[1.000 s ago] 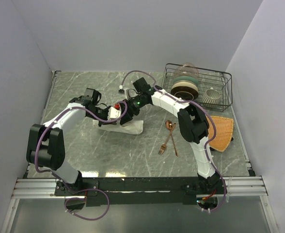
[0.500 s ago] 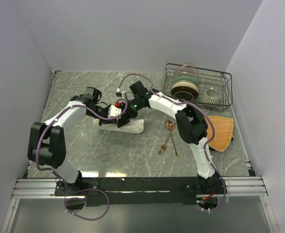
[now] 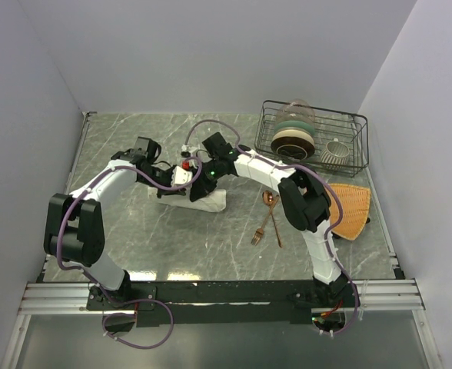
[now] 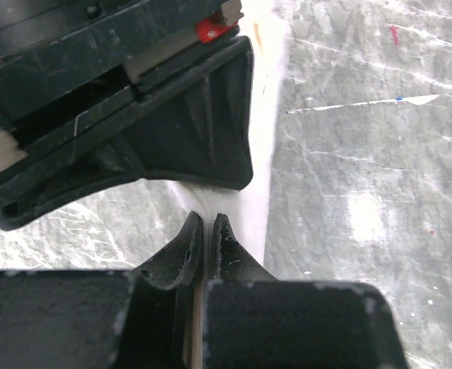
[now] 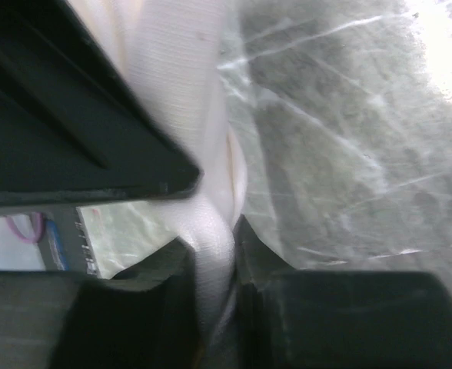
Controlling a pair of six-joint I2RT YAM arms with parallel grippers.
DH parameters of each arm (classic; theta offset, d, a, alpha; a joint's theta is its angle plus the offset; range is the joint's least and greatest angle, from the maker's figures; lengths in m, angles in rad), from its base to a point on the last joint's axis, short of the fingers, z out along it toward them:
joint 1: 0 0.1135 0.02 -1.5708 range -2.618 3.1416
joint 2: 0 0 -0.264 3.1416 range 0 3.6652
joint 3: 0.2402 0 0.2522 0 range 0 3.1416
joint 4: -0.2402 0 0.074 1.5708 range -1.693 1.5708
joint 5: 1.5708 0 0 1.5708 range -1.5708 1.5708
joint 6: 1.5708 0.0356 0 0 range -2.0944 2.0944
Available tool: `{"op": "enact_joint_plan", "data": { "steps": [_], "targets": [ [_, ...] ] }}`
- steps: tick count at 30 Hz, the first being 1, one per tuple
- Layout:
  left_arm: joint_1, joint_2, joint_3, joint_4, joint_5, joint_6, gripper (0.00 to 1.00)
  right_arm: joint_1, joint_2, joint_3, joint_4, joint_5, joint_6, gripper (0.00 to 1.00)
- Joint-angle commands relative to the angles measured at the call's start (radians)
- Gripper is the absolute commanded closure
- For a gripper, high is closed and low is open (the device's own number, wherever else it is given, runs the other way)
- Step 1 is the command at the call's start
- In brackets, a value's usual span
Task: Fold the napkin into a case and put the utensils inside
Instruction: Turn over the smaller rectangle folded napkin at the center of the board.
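Table (image 3: pixel 134 231): grey marble.
Napkin (image 3: pixel 213 201): folded strip at table centre; in top view upper part hidden under both wrists, both ends and lower edge show.
Right gripper (image 5: pixel 214 246): clamped on bunched napkin fold, cloth squeezed between fingers.
Left gripper (image 4: pixel 208 227): clenched, tips at napkin edge; cannot tell if cloth is pinched.
Fork (image 3: pixel 258 233), spoon (image 3: pixel 268 198): crossed on table right of napkin, apart from it.

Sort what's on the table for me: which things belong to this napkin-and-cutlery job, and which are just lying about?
Job: napkin, fork, spoon.
Lying about: wire rack, dishes in it, orange woven mat.
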Motion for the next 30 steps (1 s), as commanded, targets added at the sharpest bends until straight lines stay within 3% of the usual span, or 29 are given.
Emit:
{"op": "enact_joint_plan", "data": {
  "steps": [1,3,4,11,19,30],
  "targets": [
    [0.005,-0.002,0.032,-0.031,0.068,0.042,0.98,-0.015,-0.058,-0.002,0.053,0.067,-0.020,0.95],
    [0.005,-0.013,0.029,-0.012,0.065,0.024,0.94,-0.015,-0.052,0.004,0.050,0.082,-0.030,1.00],
    [0.005,-0.026,0.025,-0.003,0.064,0.015,0.84,-0.015,-0.055,0.003,0.056,0.093,-0.036,1.00],
    [0.071,-0.140,0.025,-0.032,0.079,-0.099,0.49,-0.024,-0.073,0.009,0.106,0.200,-0.095,1.00],
    [0.305,-0.257,0.057,-0.034,0.102,-0.396,0.45,0.015,-0.119,-0.074,0.266,0.457,-0.223,1.00],
    [0.549,-0.249,-0.006,0.028,0.110,-0.702,0.44,0.253,-0.234,-0.462,0.626,0.885,-0.495,1.00]
  ]
}}
